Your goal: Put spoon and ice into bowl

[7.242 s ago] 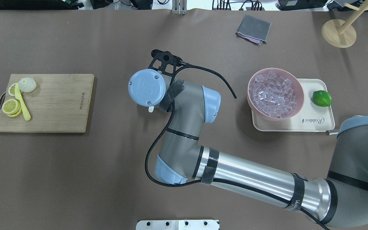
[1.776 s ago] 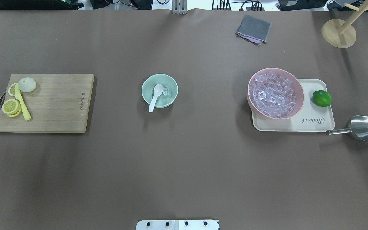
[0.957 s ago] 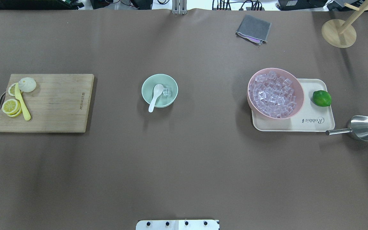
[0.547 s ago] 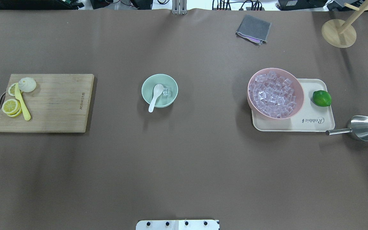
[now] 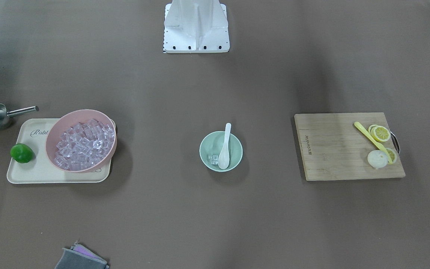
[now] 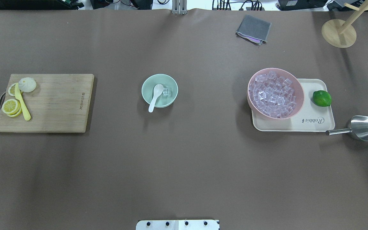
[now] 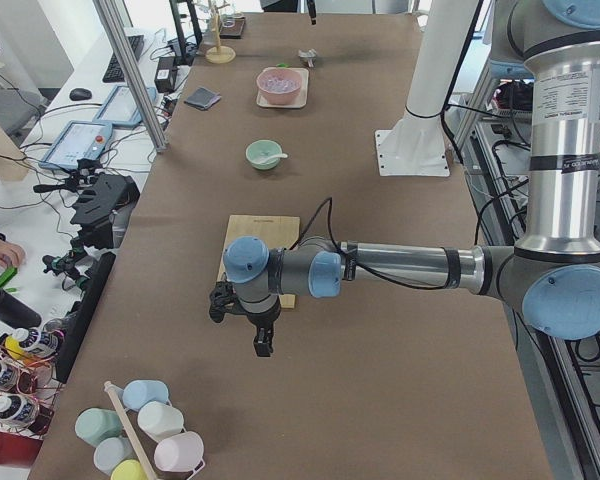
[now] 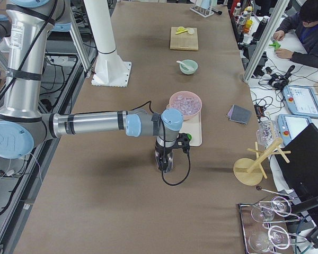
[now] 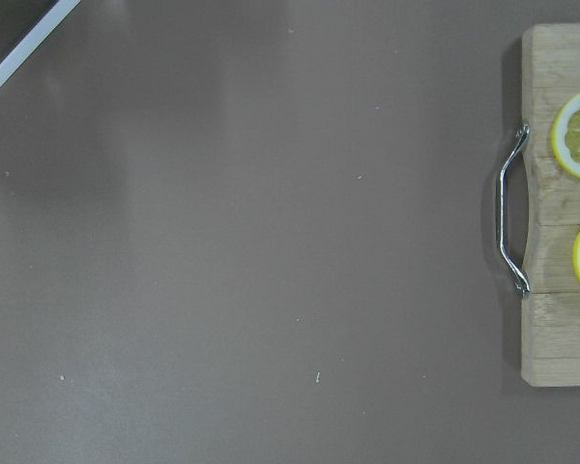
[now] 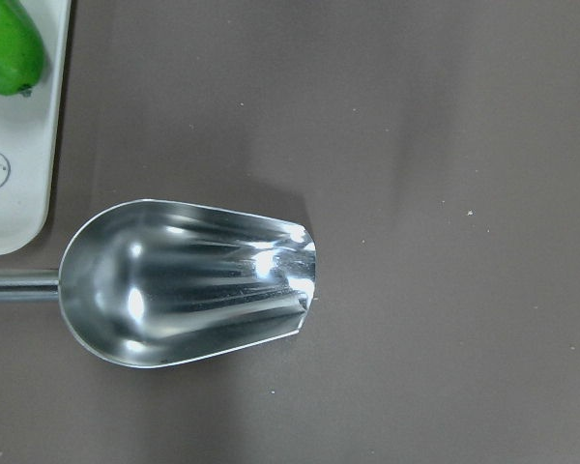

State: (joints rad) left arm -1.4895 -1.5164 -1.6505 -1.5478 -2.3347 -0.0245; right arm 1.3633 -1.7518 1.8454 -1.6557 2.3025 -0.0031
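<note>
Brown table [image 6: 184, 166] holds the bowl [image 6: 172, 83], spoon [image 6: 155, 98] handle slanting toward robot.

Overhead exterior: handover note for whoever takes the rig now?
Left gripper: over the table off the board's handle end; jaws cannot be judged.
Right gripper: above the scoop; jaws cannot be judged.
Spoon lies in the bowl, handle over the rim, with ice beside it.
Done: spoon and ice both in.
Left: apparently nothing; more ice sits in the pink bowl if wanted.
</note>
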